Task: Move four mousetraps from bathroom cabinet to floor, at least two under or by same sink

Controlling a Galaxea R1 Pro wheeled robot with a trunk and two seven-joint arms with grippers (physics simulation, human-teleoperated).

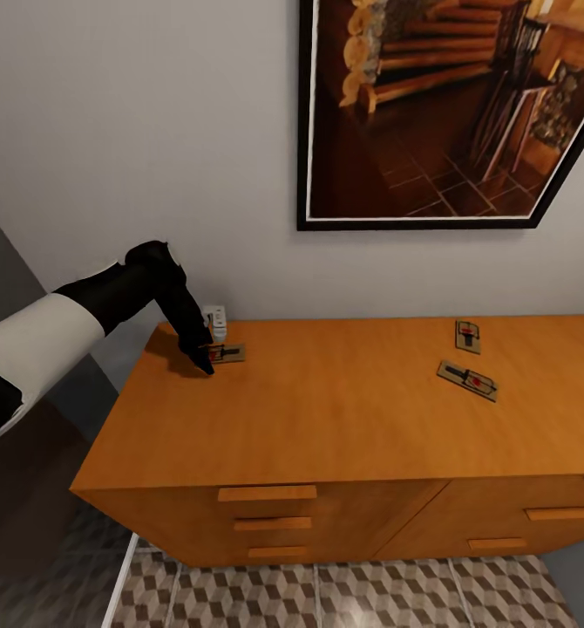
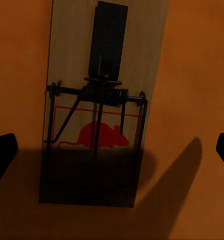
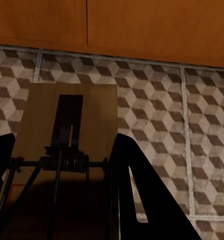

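Left gripper [image 1: 207,359] down on the cabinet [image 1: 344,419] top, jaws spread wide around a mousetrap [image 2: 99,107]. Right gripper [image 3: 61,185] clamped on another mousetrap [image 3: 66,130] above the bathroom floor [image 3: 192,135]. Two more mousetraps [image 1: 467,380] far along the top.

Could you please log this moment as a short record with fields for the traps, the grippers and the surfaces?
mousetraps on cabinet top: three, one near the left end, two toward the right
fourth mousetrap: between the right gripper's fingers, above the bathroom floor
left gripper: open, fingers either side of the left-end trap
cabinet: drawers closed
wall: framed picture above the cabinet
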